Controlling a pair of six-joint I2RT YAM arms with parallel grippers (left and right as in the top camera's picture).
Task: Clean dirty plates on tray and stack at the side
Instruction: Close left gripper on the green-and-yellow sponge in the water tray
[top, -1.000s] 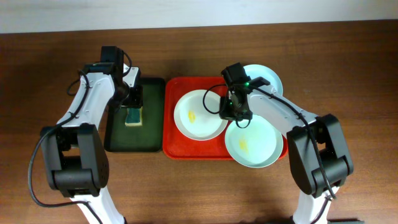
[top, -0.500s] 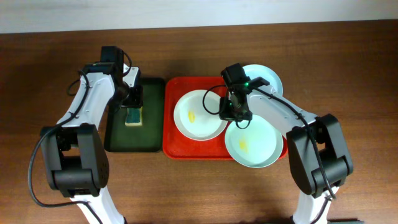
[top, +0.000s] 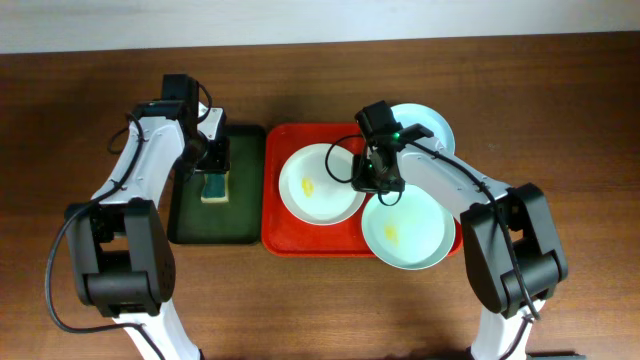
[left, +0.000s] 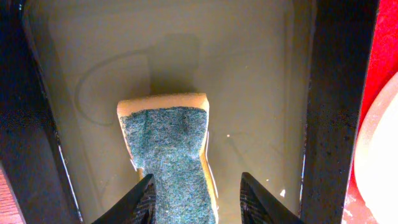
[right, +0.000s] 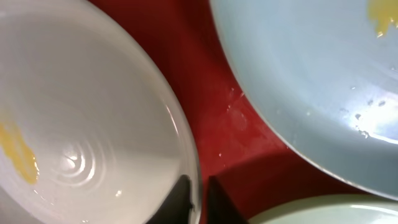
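The right gripper pinches the rim of the white plate on the red tray; the left gripper hangs part open, well above the sponge.

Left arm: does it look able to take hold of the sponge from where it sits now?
No, it is too high and must go down first. The left pincer hangs open right over the sponge, its fingers above it, not down beside it. The sponge lies alone in the dark green tray, with nothing between it and the fingers.
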